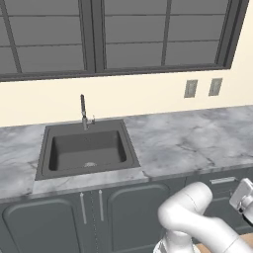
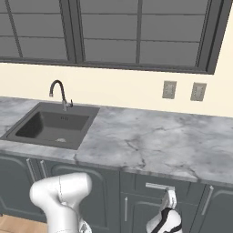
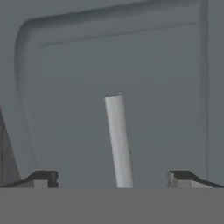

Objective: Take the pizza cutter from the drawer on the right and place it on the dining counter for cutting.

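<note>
The drawer (image 2: 141,182) is shut, set just under the marble worktop to the right of the sink. Its silver bar handle (image 2: 159,186) runs level across its dark grey front. My gripper (image 2: 170,196) reaches up from below, close to the handle's right end. In the hand view the handle (image 3: 118,140) looks like a pale, nearly upright bar between my two finger tips (image 3: 41,178), and the gripper (image 3: 113,179) is open with the jaws wide on either side and touching nothing. The pizza cutter is hidden. The dining counter is out of view.
A dark sink (image 1: 86,150) with a faucet (image 1: 83,112) is sunk into the marble worktop (image 2: 154,141). Tall cupboard doors (image 1: 131,212) with vertical handles stand below it. Two wall outlets (image 2: 169,89) and a large window (image 2: 113,32) are behind.
</note>
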